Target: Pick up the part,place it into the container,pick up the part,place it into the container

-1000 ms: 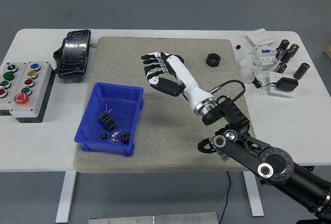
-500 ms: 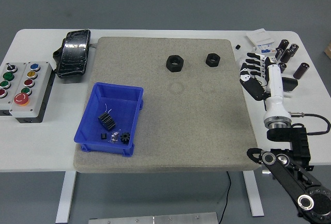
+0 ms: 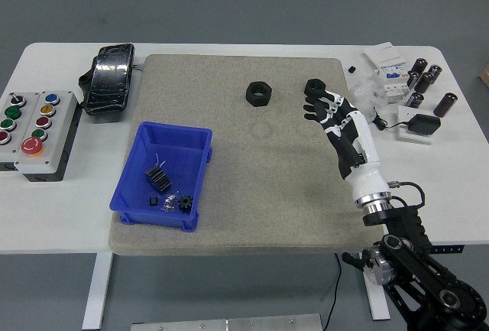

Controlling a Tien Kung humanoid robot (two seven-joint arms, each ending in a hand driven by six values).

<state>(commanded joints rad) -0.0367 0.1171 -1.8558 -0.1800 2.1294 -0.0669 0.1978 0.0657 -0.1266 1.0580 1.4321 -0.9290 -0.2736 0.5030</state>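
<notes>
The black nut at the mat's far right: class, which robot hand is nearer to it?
Right. The right robot hand has its fingertips overlapping the black nut in the view; whether they touch is unclear. The left robot hand is out of view.

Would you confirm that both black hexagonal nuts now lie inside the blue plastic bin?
Not quite: the head view shows both black hexagonal nuts on the beige mat, outside the blue plastic bin; the right hand reaches toward one.

My single head camera looks steeply down from the near side, taking in the whole white tabletop (image 3: 229, 238).
</notes>
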